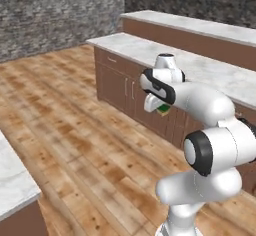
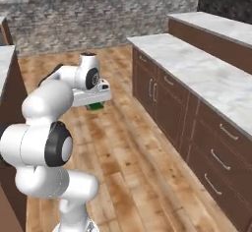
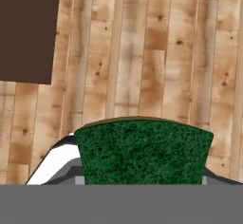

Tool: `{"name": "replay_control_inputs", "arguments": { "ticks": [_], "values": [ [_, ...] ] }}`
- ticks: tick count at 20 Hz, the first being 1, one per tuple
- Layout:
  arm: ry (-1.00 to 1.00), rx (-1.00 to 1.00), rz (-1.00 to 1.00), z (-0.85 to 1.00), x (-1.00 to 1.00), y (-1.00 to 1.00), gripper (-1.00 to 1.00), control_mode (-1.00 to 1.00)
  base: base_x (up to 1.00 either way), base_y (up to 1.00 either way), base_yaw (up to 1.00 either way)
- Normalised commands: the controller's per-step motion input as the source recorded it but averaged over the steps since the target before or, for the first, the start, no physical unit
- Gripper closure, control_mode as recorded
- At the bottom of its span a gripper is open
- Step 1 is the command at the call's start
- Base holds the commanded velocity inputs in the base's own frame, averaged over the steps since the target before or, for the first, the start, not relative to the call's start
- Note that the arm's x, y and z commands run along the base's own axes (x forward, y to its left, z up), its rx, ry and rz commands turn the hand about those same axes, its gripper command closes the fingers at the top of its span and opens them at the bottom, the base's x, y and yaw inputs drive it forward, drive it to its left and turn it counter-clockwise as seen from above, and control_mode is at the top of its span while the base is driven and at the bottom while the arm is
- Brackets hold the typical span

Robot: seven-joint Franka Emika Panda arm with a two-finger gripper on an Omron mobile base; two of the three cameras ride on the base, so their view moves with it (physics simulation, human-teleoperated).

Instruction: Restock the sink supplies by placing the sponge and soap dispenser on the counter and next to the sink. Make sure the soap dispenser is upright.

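Fingers grip the green sponge (image 3: 144, 151) between them, up in the air over the wooden floor (image 3: 142, 52). The gripper (image 2: 96, 105) hangs under the white arm (image 1: 200, 105). Brown cabinets (image 2: 167, 108) with a marble top (image 2: 197, 69) stand to the right, well apart from the sponge.
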Motion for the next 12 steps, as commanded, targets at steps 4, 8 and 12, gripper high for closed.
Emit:
{"name": "replay_control_inputs", "arguments": {
  "ticks": [4, 8, 12],
  "values": [
    [0.00, 0.00, 0.00, 0.00, 0.00, 0.00, 1.00, 1.00, 0.86, 0.47, 0.46],
    [0.00, 0.00, 0.00, 0.00, 0.00, 0.00, 1.00, 1.00, 0.73, -0.30, 0.51],
    [0.00, 0.00, 0.00, 0.00, 0.00, 0.00, 1.00, 1.00, 0.63, -0.75, 0.49]
  ]
}}
